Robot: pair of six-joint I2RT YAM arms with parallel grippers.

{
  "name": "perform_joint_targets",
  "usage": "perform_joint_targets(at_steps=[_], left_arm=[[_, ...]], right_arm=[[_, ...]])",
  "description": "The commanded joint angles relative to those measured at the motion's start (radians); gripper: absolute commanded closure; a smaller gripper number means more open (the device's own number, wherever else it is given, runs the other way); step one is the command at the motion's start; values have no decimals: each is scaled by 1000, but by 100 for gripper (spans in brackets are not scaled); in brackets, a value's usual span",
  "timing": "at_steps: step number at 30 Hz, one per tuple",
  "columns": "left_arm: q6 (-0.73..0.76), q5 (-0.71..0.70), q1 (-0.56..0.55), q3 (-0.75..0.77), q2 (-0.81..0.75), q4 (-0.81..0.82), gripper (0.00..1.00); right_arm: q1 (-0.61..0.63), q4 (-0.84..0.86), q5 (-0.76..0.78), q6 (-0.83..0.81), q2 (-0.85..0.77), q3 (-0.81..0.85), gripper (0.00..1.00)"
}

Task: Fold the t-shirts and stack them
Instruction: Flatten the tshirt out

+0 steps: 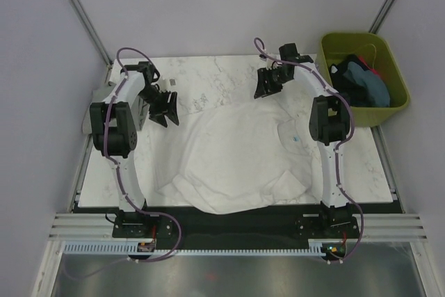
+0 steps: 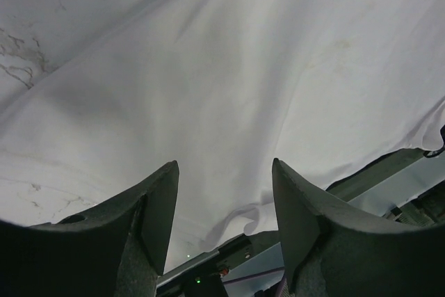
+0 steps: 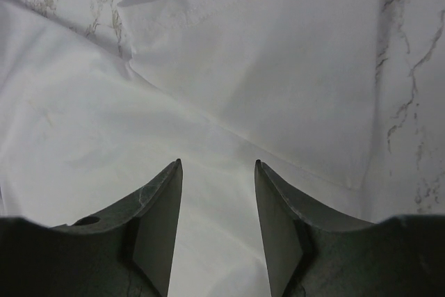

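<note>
white t-shirt (image 1: 236, 158) lies rumpled on the marble table (image 1: 208, 74).

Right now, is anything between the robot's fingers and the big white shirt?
No, nothing visible is. The left fingers and right fingers stand open, with a clear gap down to the large white cloth t-shirt.
</note>
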Motion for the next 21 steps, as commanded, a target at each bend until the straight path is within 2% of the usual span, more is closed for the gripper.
perform_joint_targets(at_steps=[1, 7, 13, 21], left_arm=[[4, 9, 4, 51, 60, -22, 36], [15, -25, 4, 129, 197, -16, 36], [24, -55, 4, 250, 307, -23, 34], [33, -86, -7, 603, 494, -25, 30]], right_arm=[[9, 28, -62, 36, 33, 13, 46], [4, 46, -59, 62, 107, 62, 45], [-14, 82, 13, 105, 161, 102, 45], [-77, 135, 115, 112, 234, 206, 43]])
